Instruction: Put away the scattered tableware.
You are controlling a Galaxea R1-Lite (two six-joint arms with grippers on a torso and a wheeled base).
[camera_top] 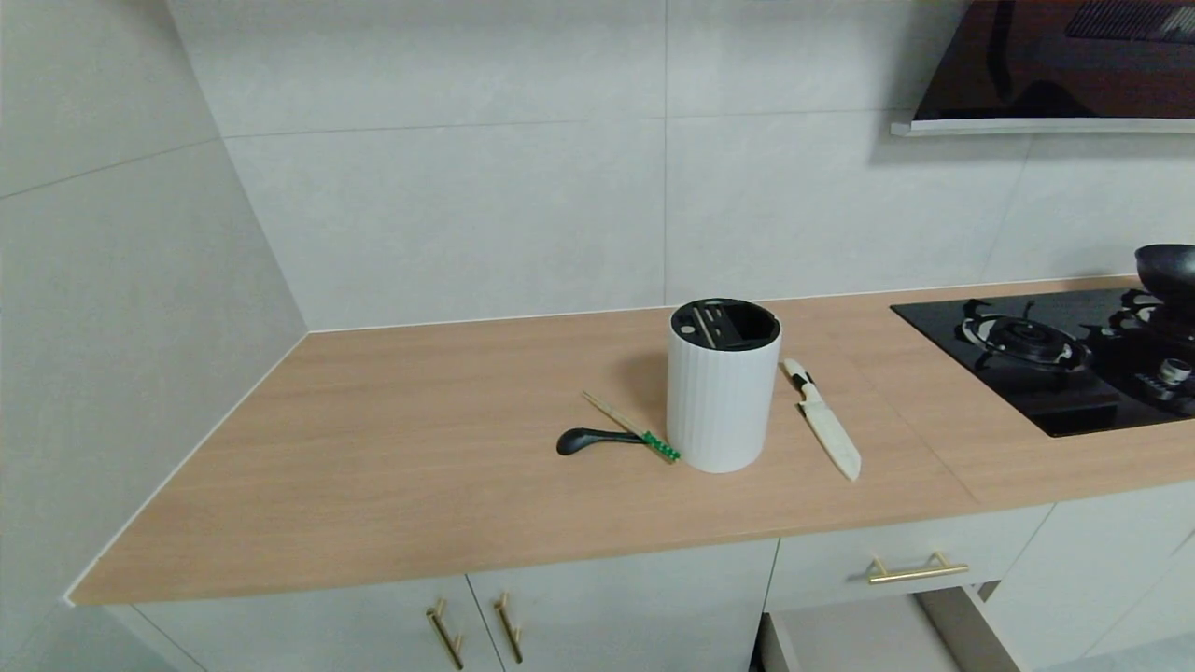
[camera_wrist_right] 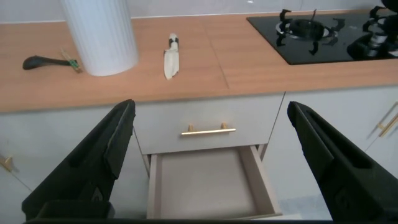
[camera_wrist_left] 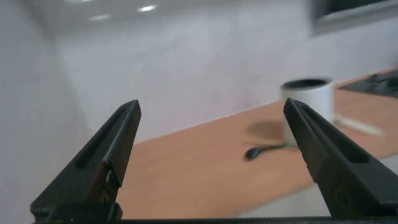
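Nearest the robot, a lower drawer point(camera_wrist_right: 205, 183) under the tabletop point(camera_top: 420, 485) stands pulled out, its pale inside bare, below a shut drawer front with a brass handle point(camera_wrist_right: 208, 130). The right gripper point(camera_wrist_right: 210, 107) hangs in front of these drawers, off the tabletop's front edge, jaws spread wide and holding nothing. The left gripper point(camera_wrist_left: 212, 107) hovers out past the tabletop's front edge on the left side, jaws likewise wide apart and empty, touching nothing.

On the wood-grain tabletop, a broad bare stretch runs from the front edge back to the left corner, where the tiled walls meet. Near the middle stands a white ribbed utensil holder point(camera_top: 721, 401), upright, with a black slotted top. On its left lie a black ladle point(camera_top: 583, 440) and a pair of wooden chopsticks point(camera_top: 630, 427) crossing over the ladle's handle, their green-tipped ends just beside the holder's base. On its right, slightly apart, a cream-coloured knife point(camera_top: 822, 420) lies flat, blade tip toward the front edge.

Farther right, a black gas hob point(camera_top: 1055, 359) is set into the tabletop, with a dark wok point(camera_top: 1167, 266) on its far burner and a range hood point(camera_top: 1055, 65) above.
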